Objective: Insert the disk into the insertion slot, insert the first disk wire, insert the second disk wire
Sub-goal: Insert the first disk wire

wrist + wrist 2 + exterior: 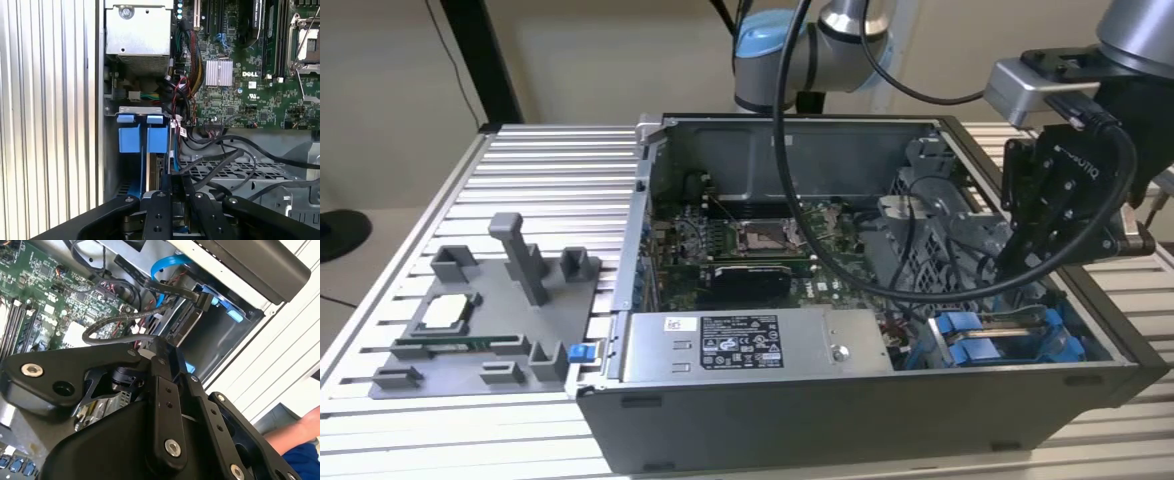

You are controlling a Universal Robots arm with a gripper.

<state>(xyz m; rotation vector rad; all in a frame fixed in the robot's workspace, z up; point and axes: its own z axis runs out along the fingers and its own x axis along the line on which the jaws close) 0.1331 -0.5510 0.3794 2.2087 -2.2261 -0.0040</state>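
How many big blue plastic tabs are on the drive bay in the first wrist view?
2. One blue tab sits on the insertion slot's side nearer the ribbed table, the other right beside it, nearer the motherboard. The claw may hide more.

Behind your table [547,170] of ribbed metal slats you see a plain beige wall [587,60], evenly lit. A black post [478,60] rises at the table's far corner; a dark round base [334,235] sits on the pale floor [358,275].
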